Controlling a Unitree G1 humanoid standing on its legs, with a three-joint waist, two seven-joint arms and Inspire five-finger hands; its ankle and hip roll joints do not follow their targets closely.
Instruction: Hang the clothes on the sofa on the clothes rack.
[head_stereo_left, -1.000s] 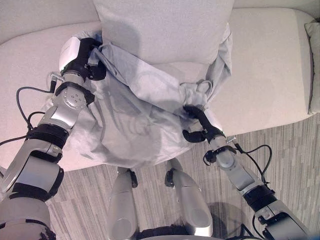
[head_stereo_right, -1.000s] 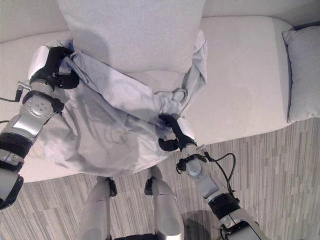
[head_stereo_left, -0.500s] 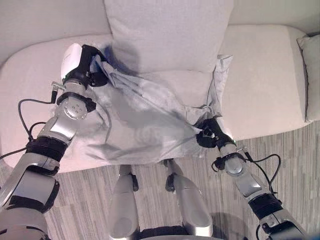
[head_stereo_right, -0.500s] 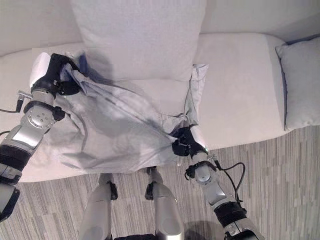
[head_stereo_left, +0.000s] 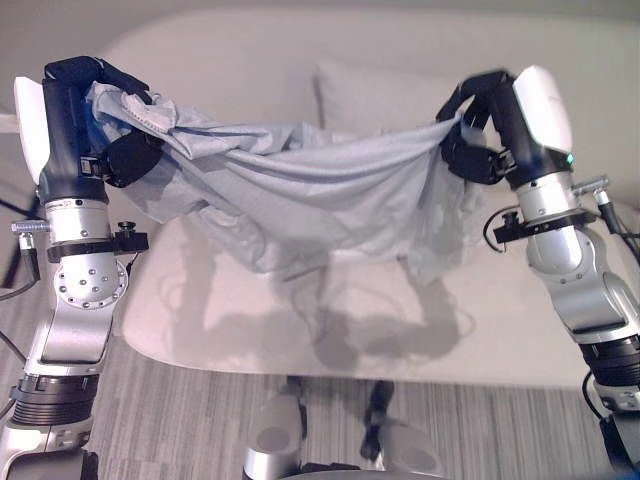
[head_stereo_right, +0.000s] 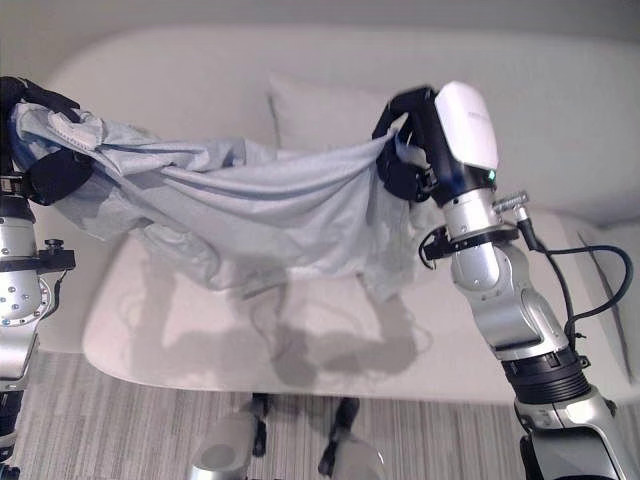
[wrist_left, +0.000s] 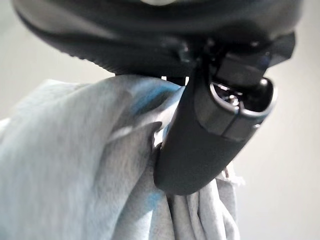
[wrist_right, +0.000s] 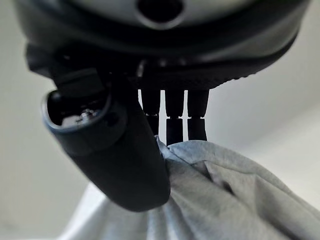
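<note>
Above pale sofa (head_stereo_left: 330, 330) — crumpled grey garment (head_stereo_left: 310, 195) sags between both hands

Left hand (head_stereo_right: 40, 150) was cut by the right eye view's edge. Garment (head_stereo_left: 300, 190) hid part of the cushion (head_stereo_left: 375, 100) and sofa (head_stereo_left: 330, 320) seat. Left hand's fingers were hidden behind cloth in its wrist view
</note>
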